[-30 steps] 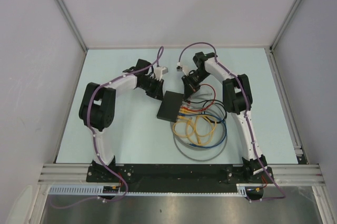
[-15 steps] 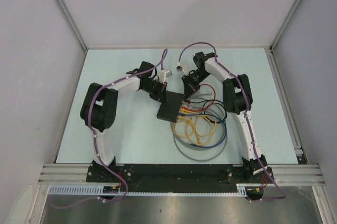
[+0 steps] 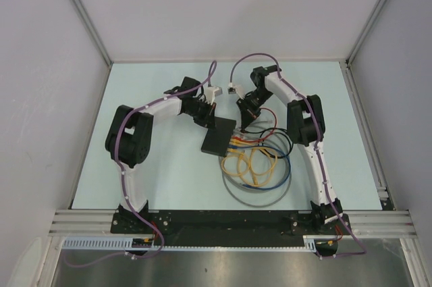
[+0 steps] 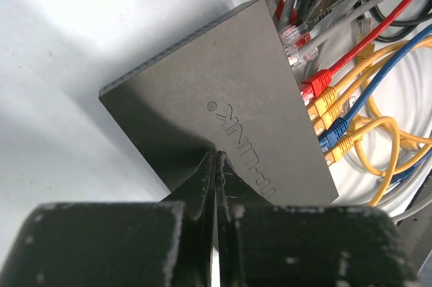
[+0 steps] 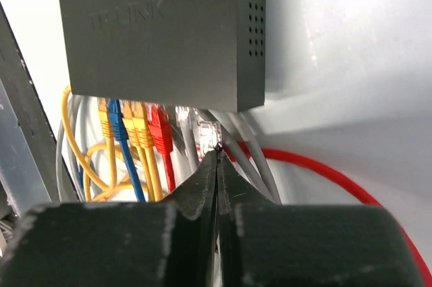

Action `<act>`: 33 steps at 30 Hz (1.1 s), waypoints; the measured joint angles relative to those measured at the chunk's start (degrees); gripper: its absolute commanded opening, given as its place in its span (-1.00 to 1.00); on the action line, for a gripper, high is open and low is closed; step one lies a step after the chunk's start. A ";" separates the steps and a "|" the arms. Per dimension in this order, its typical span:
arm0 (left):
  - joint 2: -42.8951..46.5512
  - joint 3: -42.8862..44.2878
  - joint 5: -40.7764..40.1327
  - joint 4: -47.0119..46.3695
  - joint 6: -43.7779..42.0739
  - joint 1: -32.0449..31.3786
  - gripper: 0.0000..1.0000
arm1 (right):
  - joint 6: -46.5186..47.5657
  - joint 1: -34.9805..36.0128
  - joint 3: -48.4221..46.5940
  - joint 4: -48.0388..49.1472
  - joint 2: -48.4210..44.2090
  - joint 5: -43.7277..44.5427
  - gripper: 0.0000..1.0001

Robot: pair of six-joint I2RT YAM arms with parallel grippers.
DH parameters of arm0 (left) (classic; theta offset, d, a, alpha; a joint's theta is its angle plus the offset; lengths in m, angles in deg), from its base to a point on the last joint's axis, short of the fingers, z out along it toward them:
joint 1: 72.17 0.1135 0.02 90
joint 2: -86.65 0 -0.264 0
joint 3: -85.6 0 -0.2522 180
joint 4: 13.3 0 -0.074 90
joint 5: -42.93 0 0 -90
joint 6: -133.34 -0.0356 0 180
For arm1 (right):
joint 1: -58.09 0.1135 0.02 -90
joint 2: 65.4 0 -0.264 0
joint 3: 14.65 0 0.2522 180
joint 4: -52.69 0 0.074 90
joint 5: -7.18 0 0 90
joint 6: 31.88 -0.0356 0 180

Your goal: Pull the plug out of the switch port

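The switch (image 3: 217, 140) is a flat black box lying mid-table, with its row of plugged sockets facing right. In the left wrist view my left gripper (image 4: 216, 154) is shut, its tips resting on top of the switch (image 4: 223, 91) near the printed logo. My right gripper (image 5: 217, 152) is shut as well, and its tips touch the back of a clear plug (image 5: 207, 132) seated in the switch (image 5: 162, 37). Beside that plug sit a red plug (image 5: 159, 132), yellow plugs (image 5: 138, 123) and a blue plug (image 5: 116, 118). From above, the left gripper (image 3: 211, 122) and right gripper (image 3: 244, 123) flank the switch's far end.
Loops of yellow, blue, red and grey cable (image 3: 260, 165) lie on the table right of and in front of the switch. A red cable (image 5: 324, 172) curves past my right fingers. Grey cables (image 5: 253, 159) run beside the clear plug.
My left gripper has swung right onto the switch's top and closed. The right gripper has stayed at the plugs, shifting only slightly.
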 measured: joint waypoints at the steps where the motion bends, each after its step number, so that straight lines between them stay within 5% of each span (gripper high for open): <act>1: -0.02 0.00 -0.04 -0.11 0.00 -0.02 -1.00 | 0.26 0.00 0.13 -0.13 -0.17 0.39 -1.00; 8: -0.02 0.00 -0.15 -0.28 0.00 -0.07 -1.00 | 1.27 -0.09 0.87 -0.98 -1.79 1.60 -1.00; 12: -0.02 0.00 -0.15 -0.33 0.00 -0.09 -1.00 | 1.05 -0.11 1.86 -1.07 -4.98 1.90 -0.11; 18: -0.02 0.00 -0.15 -0.48 0.22 -0.09 -1.00 | -0.59 -1.14 11.43 2.69 -18.51 2.62 0.42; 26: -0.26 0.37 -0.20 -0.72 0.85 -0.13 -1.00 | -4.68 -9.14 31.98 12.11 -38.86 10.01 0.52; 33: -1.49 1.88 0.04 -0.87 1.97 -0.31 -1.00 | -7.43 -16.92 45.53 16.06 -42.05 16.22 0.45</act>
